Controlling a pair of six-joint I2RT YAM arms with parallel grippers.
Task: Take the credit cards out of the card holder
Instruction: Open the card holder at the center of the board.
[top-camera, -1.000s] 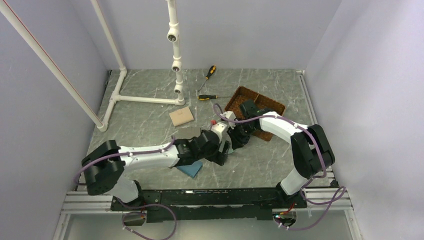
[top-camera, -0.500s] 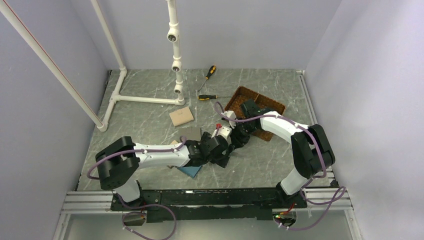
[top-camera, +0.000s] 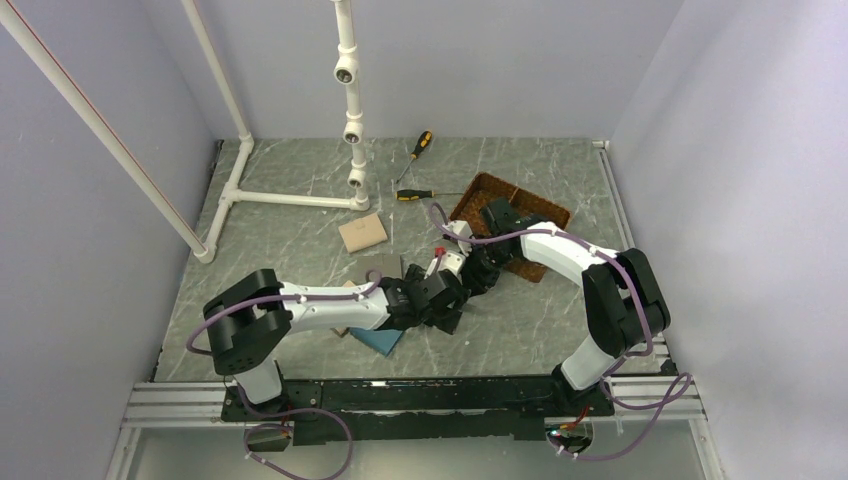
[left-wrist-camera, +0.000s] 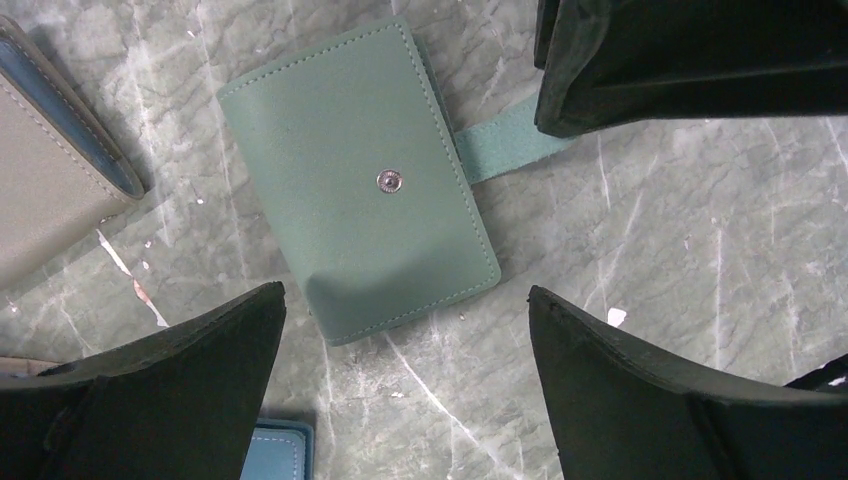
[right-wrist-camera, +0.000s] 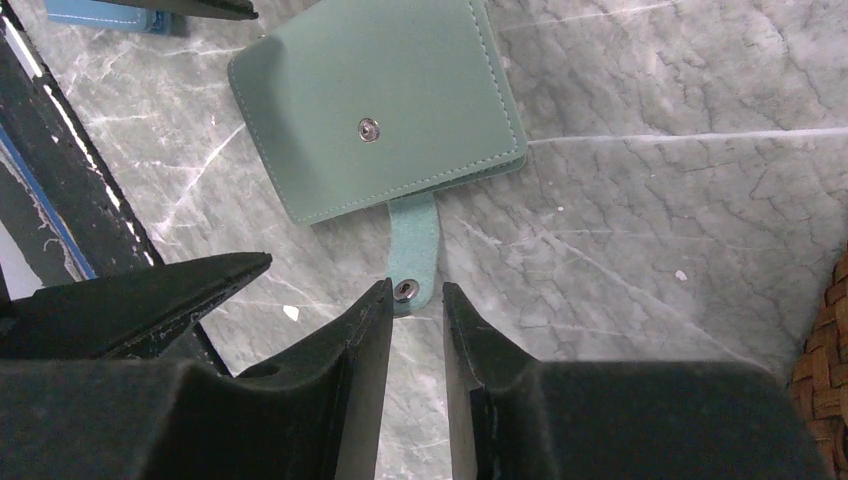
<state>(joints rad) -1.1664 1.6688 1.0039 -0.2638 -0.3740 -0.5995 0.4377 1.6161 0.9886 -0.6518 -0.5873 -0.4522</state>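
The sage-green card holder (left-wrist-camera: 360, 190) lies closed and flat on the marble table, its snap stud facing up and its strap (right-wrist-camera: 412, 245) undone and stretched out to one side. My left gripper (left-wrist-camera: 405, 292) hangs wide open just above it, one finger on each side of its near end, holding nothing. My right gripper (right-wrist-camera: 415, 287) is open only narrowly, and the snap end of the strap lies between its fingertips. I cannot tell whether the tips touch the strap. The credit cards are hidden. In the top view both grippers (top-camera: 455, 290) meet mid-table.
A blue wallet (top-camera: 380, 338) lies under the left wrist, with a grey-brown wallet (left-wrist-camera: 40, 190) beside it. A tan wallet (top-camera: 362, 233) sits farther back. The woven basket (top-camera: 520, 205) is behind the right arm. Two screwdrivers (top-camera: 415, 194) and a white pipe frame (top-camera: 300, 199) are at the back.
My left arm has come down lower, over the card holder, and its jaws have opened fully. The right arm and the card holder have stayed put.
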